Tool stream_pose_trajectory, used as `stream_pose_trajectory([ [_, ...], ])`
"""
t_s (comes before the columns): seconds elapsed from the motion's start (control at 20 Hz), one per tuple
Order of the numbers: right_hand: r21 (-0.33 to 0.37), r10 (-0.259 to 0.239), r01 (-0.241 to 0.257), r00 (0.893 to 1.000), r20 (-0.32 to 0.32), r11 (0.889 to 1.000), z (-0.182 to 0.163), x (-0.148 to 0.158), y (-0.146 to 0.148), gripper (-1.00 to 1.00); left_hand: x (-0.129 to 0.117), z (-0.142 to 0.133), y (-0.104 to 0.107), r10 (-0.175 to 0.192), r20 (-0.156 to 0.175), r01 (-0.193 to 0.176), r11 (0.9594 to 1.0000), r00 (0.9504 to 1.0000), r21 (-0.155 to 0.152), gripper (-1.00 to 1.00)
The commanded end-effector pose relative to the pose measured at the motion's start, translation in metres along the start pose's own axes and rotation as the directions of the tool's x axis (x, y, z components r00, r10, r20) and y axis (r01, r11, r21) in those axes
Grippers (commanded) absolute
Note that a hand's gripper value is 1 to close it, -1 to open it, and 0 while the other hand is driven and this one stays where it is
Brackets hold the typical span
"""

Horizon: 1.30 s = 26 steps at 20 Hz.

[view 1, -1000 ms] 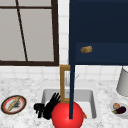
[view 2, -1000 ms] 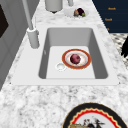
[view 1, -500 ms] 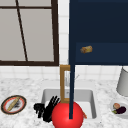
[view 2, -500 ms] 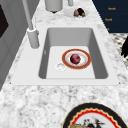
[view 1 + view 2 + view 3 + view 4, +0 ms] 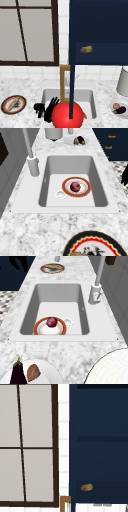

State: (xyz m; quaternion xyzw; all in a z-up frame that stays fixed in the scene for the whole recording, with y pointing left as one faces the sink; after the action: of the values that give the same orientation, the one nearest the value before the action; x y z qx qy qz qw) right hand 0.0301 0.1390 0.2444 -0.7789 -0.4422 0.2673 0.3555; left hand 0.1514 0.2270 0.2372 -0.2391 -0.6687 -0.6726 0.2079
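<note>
Only the right hand moved a little since earlier frame. Two black hands: left hand (image 5: 38, 110) curled, holding nothing; right hand (image 5: 51, 110) fingers straight, beside red ball (image 5: 67, 116). Marble counter (image 5: 37, 228), white sink (image 5: 72, 165), navy cabinet (image 5: 100, 30), window (image 5: 27, 32).

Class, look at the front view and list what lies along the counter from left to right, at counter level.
Round patterned plate with a bread stick → black hands → big red ball → small white plate with an aubergine and other food.
</note>
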Motion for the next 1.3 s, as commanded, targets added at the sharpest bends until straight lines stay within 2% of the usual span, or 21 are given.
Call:
stream_pose_trajectory([
  [0.0, 0.066, 0.0, -0.004, 0.998, 0.058, 0.998, 0.002, -0.007, 0.028, -1.0, 0.0, 0.0, 0.0, 0.0, 0.0, 0.0, 1.0, 1.0, 0.0, 0.0],
  [0.3, 0.086, -0.009, -0.002, 0.991, 0.134, 0.996, 0.011, -0.015, 0.061, -1.0, 0.0, 0.0, 0.0, 0.0, 0.0, 0.0, 1.0, 1.0, 0.0, 0.0],
  [0.5, 0.119, -0.001, -0.021, 0.984, 0.178, 0.993, 0.018, -0.02, 0.086, -1.0, 0.0, 0.0, 0.0, 0.0, 0.0, 0.0, 1.0, 1.0, 0.0, 0.0],
  [0.75, 0.17, -0.008, -0.024, 0.983, 0.185, 0.985, 0.01, -0.025, 0.105, -1.0, 0.0, 0.0, 0.0, 0.0, 0.0, 0.0, 1.0, 1.0, 0.0, 0.0],
  [0.85, 0.183, -0.001, -0.039, 0.978, 0.21, 0.982, 0.009, -0.027, 0.113, -1.0, 0.0, 0.0, 0.0, 0.0, 0.0, 0.0, 1.0, 1.0, 0.0, 0.0],
  [1.05, 0.196, -0.008, -0.032, 0.98, 0.201, 0.98, -0.002, -0.039, 0.124, -1.0, 0.0, 0.0, 0.0, 0.0, 0.0, 0.0, 1.0, 1.0, 0.0, 0.0],
  [1.25, 0.2, -0.005, -0.048, 0.967, 0.256, 0.979, -0.004, -0.045, 0.138, -1.0, 0.0, 0.0, 0.0, 0.0, 0.0, 0.0, 1.0, 1.0, 0.0, 0.0],
])
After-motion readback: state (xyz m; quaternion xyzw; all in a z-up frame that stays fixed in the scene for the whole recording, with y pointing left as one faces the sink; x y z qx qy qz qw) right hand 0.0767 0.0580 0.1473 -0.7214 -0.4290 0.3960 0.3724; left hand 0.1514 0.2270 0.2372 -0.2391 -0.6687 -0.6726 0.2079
